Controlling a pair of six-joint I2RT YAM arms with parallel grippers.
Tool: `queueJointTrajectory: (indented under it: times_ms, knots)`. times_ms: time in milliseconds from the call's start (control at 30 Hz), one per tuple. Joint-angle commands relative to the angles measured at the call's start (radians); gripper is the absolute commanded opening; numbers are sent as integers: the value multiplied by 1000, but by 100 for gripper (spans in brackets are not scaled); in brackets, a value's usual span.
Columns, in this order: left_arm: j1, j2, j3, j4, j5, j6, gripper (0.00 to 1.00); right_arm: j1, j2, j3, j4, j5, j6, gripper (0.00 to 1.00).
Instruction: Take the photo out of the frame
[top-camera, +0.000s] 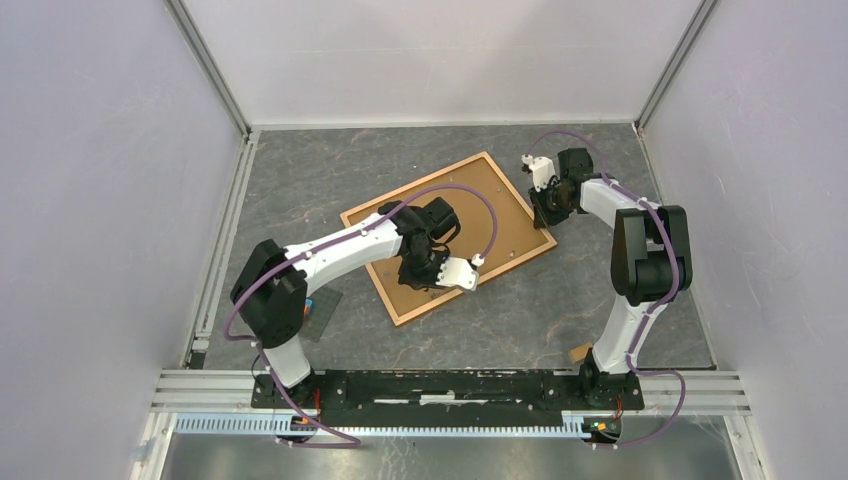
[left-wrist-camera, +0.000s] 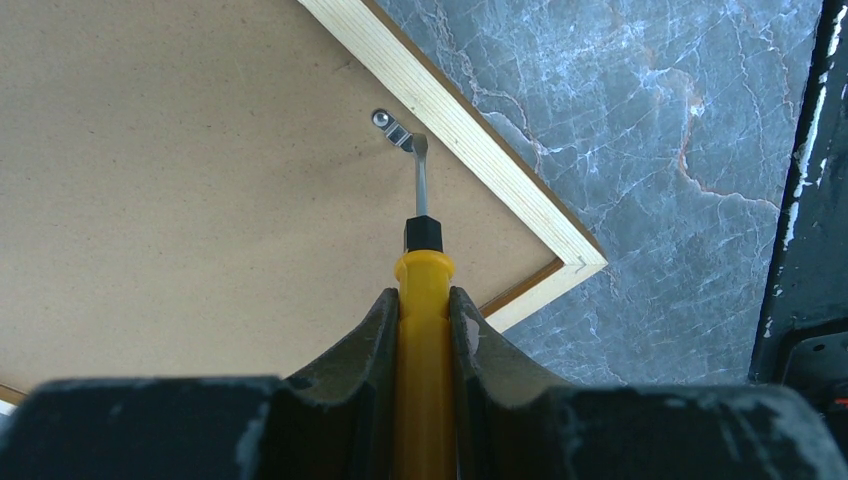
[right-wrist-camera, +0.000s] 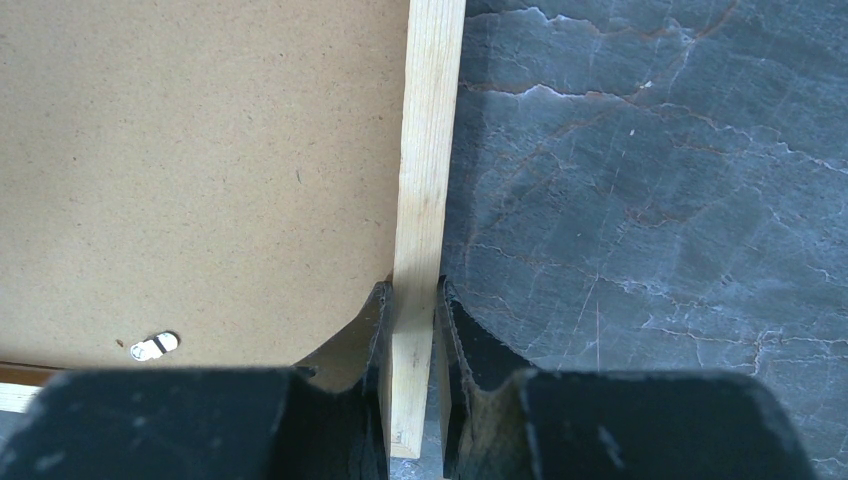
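The left gripper (left-wrist-camera: 424, 305) clenches a yellow-handled screwdriver (left-wrist-camera: 423, 272), its tip touching a small metal clip (left-wrist-camera: 392, 128) on the face-down orange-brown wooden frame (top-camera: 515, 222). The right gripper (right-wrist-camera: 414, 305) clamps the frame's edge.

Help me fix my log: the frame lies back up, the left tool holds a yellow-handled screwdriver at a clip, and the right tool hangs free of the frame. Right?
One slip: the right tool is not free; the right wrist view shows it shut on the wooden edge of the frame. The rest stands: back up, left tool holding the yellow-handled screwdriver at a clip.
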Motion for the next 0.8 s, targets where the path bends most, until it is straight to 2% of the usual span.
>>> queueJointTrajectory:
  times_ms: [0,767]
  knots:
    - [-10,0,-3,17,-7,21,2,-6,44,-3,7,36,-32,0]
    - [-6,62,41,105,-296,-39,2,-6,44,3,10,44,-43,0]
